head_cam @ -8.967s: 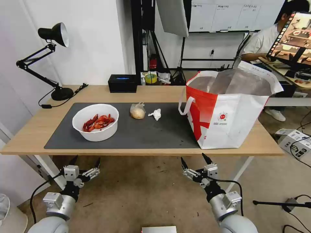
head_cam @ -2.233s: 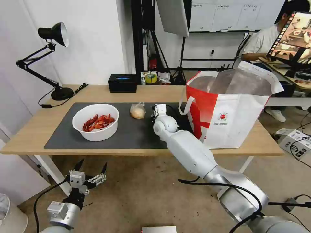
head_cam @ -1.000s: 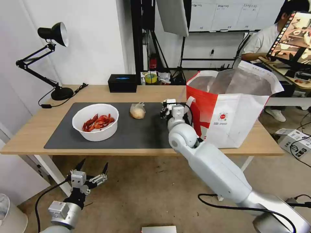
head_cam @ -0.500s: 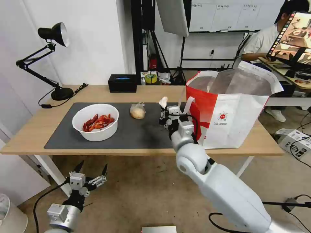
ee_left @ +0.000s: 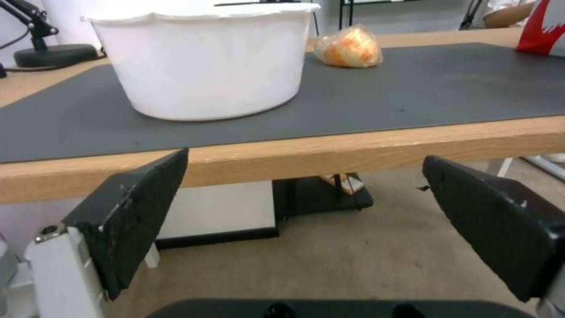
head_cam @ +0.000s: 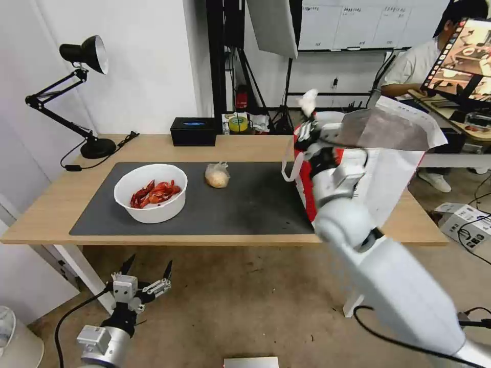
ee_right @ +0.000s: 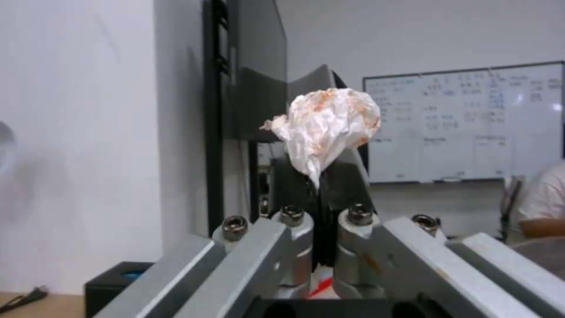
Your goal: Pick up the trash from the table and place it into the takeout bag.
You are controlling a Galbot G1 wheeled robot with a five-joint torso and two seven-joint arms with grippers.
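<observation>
One piece of trash is in hand: the crumpled white tissue (head_cam: 308, 100), flecked orange-red in the right wrist view (ee_right: 327, 126), sits pinched between the closed fingers of the right end effector (head_cam: 307, 118). In the head view it is held up right of centre, in the upper half of the frame, at the near-left rim of the takeout bag (head_cam: 388, 168). This looks like the carry-and-drop step for the tissue. By my reading, the next move calls for bringing the end effector fully over the foil-lined mouth, clear of the rim and the white strap, before the fingers part; a light tissue released at the edge could slide down outside the bag.

The left end effector (head_cam: 144, 276) hangs low at the lower left of the frame, below the counter (head_cam: 46, 214) edge, its fingers spread wide and holding nothing.

Two items lie on the dark mat (head_cam: 240, 204): the white bowl (head_cam: 151, 192), left of centre, holds red crayfish shells (head_cam: 155, 193), and the small clear bag with a beige lump (head_cam: 217, 175) lies near the frame's middle. The takeout bag stands open on the counter's right end; what is inside it cannot be made out.
</observation>
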